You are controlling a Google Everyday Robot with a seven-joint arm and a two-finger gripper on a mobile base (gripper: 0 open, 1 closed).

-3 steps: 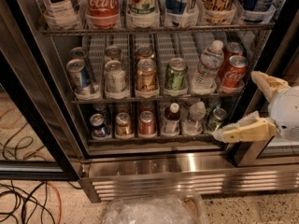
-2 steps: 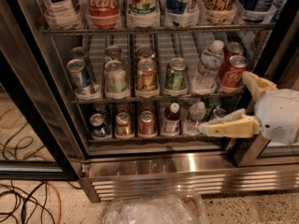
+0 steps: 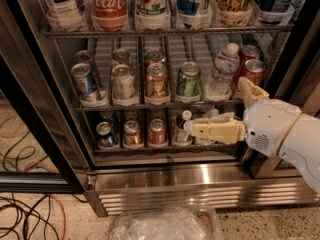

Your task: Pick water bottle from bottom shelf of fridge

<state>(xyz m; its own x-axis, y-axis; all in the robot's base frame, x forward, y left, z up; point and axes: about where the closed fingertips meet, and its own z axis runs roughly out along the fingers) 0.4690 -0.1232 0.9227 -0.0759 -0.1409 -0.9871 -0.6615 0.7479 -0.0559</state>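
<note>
The fridge (image 3: 165,176) stands open in front of me. On its bottom shelf (image 3: 145,148) the water bottle (image 3: 211,115) stands right of centre; only its pale top shows behind my lower finger. A dark-liquid bottle (image 3: 182,129) with a white cap stands just to its left. My gripper (image 3: 218,105) reaches in from the right at bottom-shelf height and is open. One cream finger (image 3: 217,131) lies level across the front of the water bottle, and the other (image 3: 251,91) points up by the middle shelf. I cannot tell whether a finger touches the bottle.
Three cans (image 3: 131,132) stand left on the bottom shelf. The middle shelf holds several cans and a taller clear bottle (image 3: 221,73). The black-framed door (image 3: 35,114) stands open at left. Cables (image 3: 27,211) lie on the floor. A clear plastic-lined bin (image 3: 165,225) sits below.
My gripper has moved left and further into the fridge, from right of the bottom shelf to across the front of the water bottle, which is now mostly hidden.
</note>
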